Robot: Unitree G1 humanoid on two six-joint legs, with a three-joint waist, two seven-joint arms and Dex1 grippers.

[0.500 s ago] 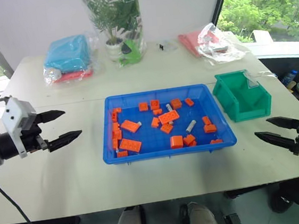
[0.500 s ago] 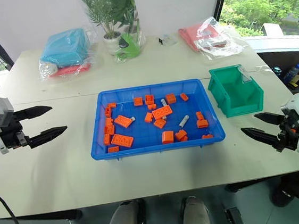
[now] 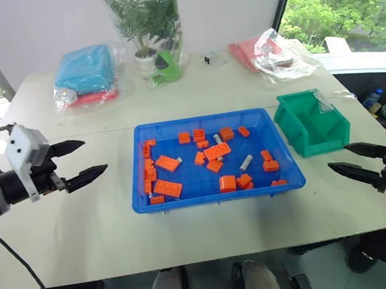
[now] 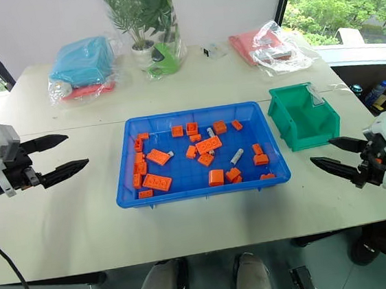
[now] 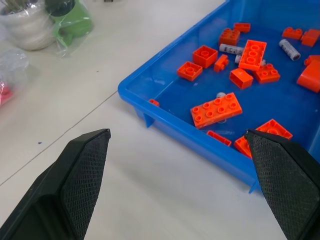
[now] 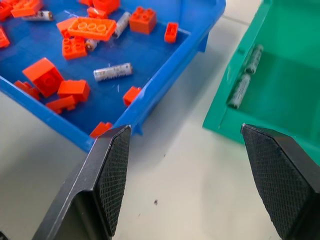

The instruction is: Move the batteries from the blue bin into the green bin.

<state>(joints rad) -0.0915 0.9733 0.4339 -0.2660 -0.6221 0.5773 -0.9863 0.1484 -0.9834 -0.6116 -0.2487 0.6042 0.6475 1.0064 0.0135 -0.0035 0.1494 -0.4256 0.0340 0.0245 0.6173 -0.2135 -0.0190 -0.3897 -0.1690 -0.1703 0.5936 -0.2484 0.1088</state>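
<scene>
Head view: white table [image 3: 84,225] by windows [image 3: 344,4]; blue bin [image 3: 143,191] centred, green bin [image 3: 312,128] just beside it.
Left wrist: left gripper [image 5: 180,185] spread wide, empty.
Right wrist: right gripper [image 6: 200,180] likewise; batteries [image 6: 113,72] among orange blocks [image 6: 92,27].

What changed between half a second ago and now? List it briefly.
The right gripper has edged slightly towards the green bin, open and empty. Nothing was taken hold of or let go. The left gripper stays open beside the blue bin, and the batteries and orange blocks in it lie as before.
</scene>
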